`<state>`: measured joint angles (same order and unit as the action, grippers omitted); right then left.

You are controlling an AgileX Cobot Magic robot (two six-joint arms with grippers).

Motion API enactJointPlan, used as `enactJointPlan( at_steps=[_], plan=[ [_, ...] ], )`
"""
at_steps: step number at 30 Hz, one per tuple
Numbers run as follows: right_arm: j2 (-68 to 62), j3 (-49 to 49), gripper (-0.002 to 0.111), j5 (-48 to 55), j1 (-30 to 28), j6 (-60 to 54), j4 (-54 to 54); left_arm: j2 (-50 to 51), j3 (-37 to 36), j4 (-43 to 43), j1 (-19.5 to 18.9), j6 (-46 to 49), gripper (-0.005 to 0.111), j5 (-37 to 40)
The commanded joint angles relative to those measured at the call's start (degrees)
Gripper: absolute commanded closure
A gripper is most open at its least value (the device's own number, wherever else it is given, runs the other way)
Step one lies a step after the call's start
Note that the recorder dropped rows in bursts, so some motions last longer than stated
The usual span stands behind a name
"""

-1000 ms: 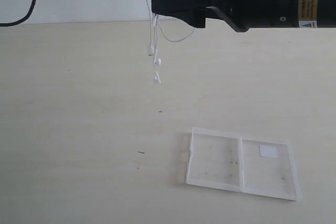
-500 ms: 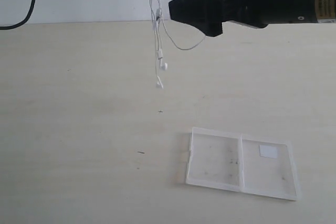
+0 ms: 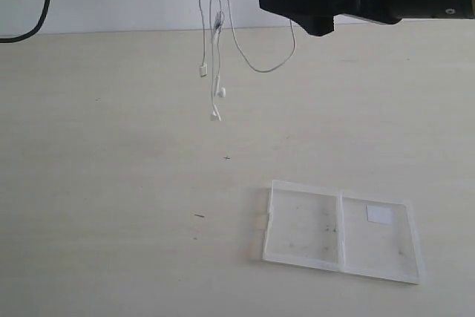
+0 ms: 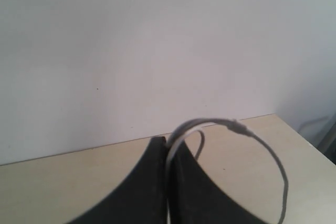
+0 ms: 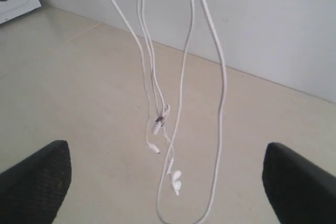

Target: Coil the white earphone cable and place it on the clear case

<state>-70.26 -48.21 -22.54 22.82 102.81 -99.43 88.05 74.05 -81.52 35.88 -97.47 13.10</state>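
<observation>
1 loop of white earphone cable [image 4: 239, 126] apparently pinched in left claw [image 4: 168, 148]; right claw [image 5: 165, 153] spread wide.

Bright, even, soft light; the case [image 3: 304, 228] casts only a faint shadow on the table [image 3: 111, 183]. Left wrist view: cable [image 4: 234, 125] blurred.

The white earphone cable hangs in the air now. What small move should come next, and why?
Probably bring the open right gripper to the hanging loop of the white earphone cable and close on it. The left gripper is shut on the cable, the strands dangle loose above the table, and nothing lies on the clear case yet, so a second grip seems needed to fold it.
</observation>
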Motion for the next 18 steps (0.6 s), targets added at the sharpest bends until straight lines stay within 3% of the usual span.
enactJointPlan(
  at_steps=[1,4,7,10,14,16,18],
  plan=[
    [1.86,0.3,0.016,-1.91,-0.28,4.3,-0.52,-0.45,0.53,0.3,0.16,0.23,0.107,0.13],
    [2.22,0.3,0.016,0.52,-0.28,3.12,-0.52,-0.93,0.53,0.3,0.16,0.23,0.107,0.15],
    [3.78,0.3,0.016,7.76,-0.28,-6.29,-0.52,-1.59,0.53,0.3,0.16,0.23,0.107,-0.12],
    [6.19,-0.18,0.016,21.84,-0.15,-21.25,-0.52,-1.85,0.53,0.3,0.16,0.23,0.107,-0.12],
    [7.54,-0.18,0.018,48.88,-0.15,-30.43,0.49,-2.09,0.53,0.3,0.16,0.23,0.107,-0.12],
    [7.58,-1.61,0.024,62.03,-0.15,-34.98,10.03,-2.1,0.53,0.3,0.16,0.23,0.107,-0.38],
    [7.58,-3.55,0.033,67.77,-0.27,-42.81,24.08,-2.1,0.53,0.3,0.16,0.23,0.107,-0.59]
  ],
)
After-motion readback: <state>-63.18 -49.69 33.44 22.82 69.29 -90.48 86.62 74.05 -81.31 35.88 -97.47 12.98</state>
